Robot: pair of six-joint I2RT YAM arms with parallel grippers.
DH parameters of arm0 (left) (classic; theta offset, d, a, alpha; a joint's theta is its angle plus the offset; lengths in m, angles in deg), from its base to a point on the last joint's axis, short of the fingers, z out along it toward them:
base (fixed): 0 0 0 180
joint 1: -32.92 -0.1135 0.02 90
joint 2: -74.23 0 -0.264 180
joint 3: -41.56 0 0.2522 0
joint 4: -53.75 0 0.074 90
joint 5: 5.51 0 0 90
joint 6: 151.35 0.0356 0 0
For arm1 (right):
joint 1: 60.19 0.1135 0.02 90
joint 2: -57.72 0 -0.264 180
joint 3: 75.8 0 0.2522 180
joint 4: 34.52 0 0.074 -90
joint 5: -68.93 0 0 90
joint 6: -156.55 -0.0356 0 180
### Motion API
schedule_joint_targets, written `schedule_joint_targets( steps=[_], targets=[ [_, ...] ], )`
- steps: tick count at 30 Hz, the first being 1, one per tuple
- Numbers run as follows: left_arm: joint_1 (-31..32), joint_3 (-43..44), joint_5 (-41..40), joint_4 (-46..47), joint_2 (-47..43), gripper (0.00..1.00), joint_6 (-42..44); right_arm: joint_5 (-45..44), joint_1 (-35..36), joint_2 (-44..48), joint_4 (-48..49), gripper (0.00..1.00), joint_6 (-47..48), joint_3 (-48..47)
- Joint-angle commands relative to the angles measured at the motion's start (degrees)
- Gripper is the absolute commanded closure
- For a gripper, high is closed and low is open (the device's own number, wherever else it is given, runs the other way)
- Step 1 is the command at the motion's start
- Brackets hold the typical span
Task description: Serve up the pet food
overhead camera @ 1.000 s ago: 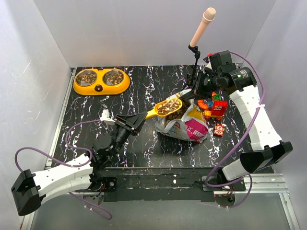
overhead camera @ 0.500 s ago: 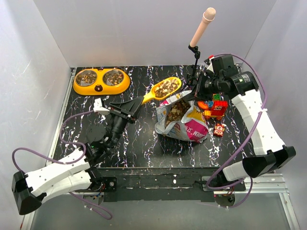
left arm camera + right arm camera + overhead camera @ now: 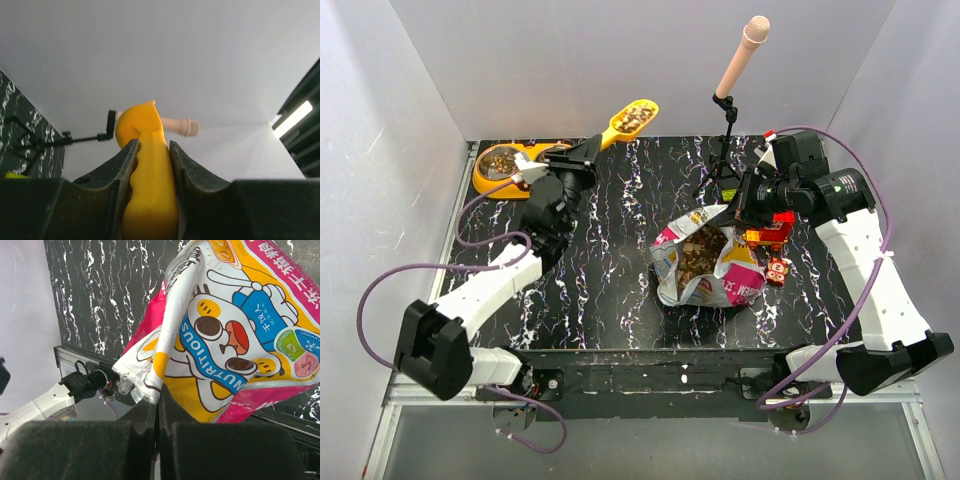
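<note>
Your left gripper point(image 3: 585, 153) is clamping the yellow scoop point(image 3: 623, 124) by its handle, with the jaws pressing on both sides of it. The pet food point(image 3: 637, 115) is sitting heaped in the scoop's bowl, just beyond the jaw tips. Your right gripper point(image 3: 157, 401) is pinching the bag point(image 3: 225, 340) by its rim between tightly closed jaws, and more kibble is lying in the open bag, just below and beside them.

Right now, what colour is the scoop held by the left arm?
Yellow. The scoop shows best in the left wrist view.
</note>
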Motion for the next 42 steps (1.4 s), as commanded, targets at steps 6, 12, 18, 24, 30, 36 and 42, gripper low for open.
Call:
schedule_joint_targets(
  steps=[6, 12, 18, 24, 30, 36, 42],
  targets=[
    [-20.19, -0.34, 14.97, 11.09, 9.59, 1.0, -7.72, 6.23, 0.15, 3.42, 6.98, 0.99, -1.84, -5.67],
    [-29.78, -2.01, 20.34, 13.12, 14.61, 1.0, -7.99, 3.95, 0.23, 2.1, 5.05, 0.99, -1.05, -8.66],
    [-37.43, -2.28, 24.72, 7.69, 15.84, 1.0, -6.59, 2.63, 0.23, 0.96, 3.38, 0.99, -0.96, -11.04],
    [-39.54, -1.14, 26.05, -2.52, 16.37, 1.0, -2.99, 1.93, 0.23, -0.18, 2.24, 0.99, -1.31, -12.09],
    [-39.9, 2.99, 26.33, -9.02, 19.18, 1.0, 1.49, 1.4, 0.23, -2.73, 0.04, 0.99, -1.05, -16.22],
    [-40.07, 8.52, 24.66, -16.22, 22.26, 1.0, 3.7, -0.1, 0.23, -3.35, -1.19, 0.99, -0.08, -17.98],
    [-39.99, 15.11, 23.51, -23.35, 26.03, 1.0, 6.24, -0.89, 0.23, -4.14, -1.55, 0.99, 0.27, -19.39]
  ],
)
